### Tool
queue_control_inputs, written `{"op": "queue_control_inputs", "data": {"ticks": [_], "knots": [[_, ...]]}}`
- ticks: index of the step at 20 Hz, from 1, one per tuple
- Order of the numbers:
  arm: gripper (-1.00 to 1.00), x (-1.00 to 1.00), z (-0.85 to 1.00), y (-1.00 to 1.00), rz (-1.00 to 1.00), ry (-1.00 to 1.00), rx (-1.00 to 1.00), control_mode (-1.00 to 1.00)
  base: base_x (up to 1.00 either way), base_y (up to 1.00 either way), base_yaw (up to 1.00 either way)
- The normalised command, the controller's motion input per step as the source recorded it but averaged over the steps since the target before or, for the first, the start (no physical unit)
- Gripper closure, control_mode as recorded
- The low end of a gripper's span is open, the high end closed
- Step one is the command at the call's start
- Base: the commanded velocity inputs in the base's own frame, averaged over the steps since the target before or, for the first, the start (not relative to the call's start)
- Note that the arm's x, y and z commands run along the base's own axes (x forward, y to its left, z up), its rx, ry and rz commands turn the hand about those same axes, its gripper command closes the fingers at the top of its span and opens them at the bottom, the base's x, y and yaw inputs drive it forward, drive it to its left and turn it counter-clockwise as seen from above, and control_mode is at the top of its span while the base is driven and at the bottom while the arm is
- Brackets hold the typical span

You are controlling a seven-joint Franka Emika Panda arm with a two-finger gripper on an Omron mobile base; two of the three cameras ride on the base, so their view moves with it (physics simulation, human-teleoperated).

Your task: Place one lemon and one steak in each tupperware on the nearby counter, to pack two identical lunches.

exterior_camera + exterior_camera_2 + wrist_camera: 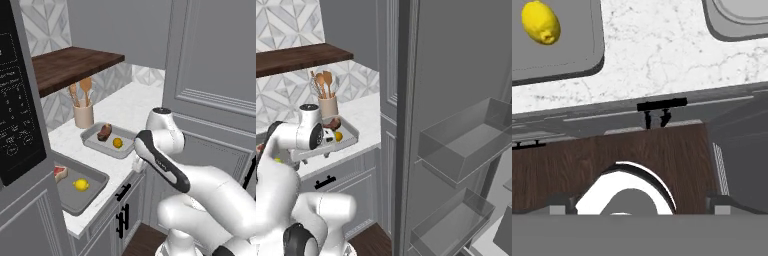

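Gripper (639,206) spread wide and empty, nothing between the tips, hanging just off the front edge of the counter (131,107) and looking down across it. Near tub (95,192) on the counter holding a red steak (60,173) and a lemon (81,185), set apart from each other. Far tub (123,152) just beyond, holding a brown steak (104,132) with a second lemon (117,143) close beside it. Looks like both lunches packed already, one of each per tub, so probably little left but to back away. Should a lemon need another go: light, firm, rounded and waxy, likely to roll or squirt out of a pinch, so best taken across the fat middle, closing gently. Steak by contrast soft, floppy and slick; best gripped across its narrow width near the centre so as not to droop, then set down flat. Tubs shallow-walled, so worth coming in from straight above to clear the rims.
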Motion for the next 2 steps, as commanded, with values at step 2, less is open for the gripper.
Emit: {"op": "queue_control_inputs", "data": {"ticks": [2], "knots": [[-1.0, 0.0, 0.09, -0.77, -0.29, 0.0, 0.0, -1.0, 0.0, 0.0, 0.0]]}}
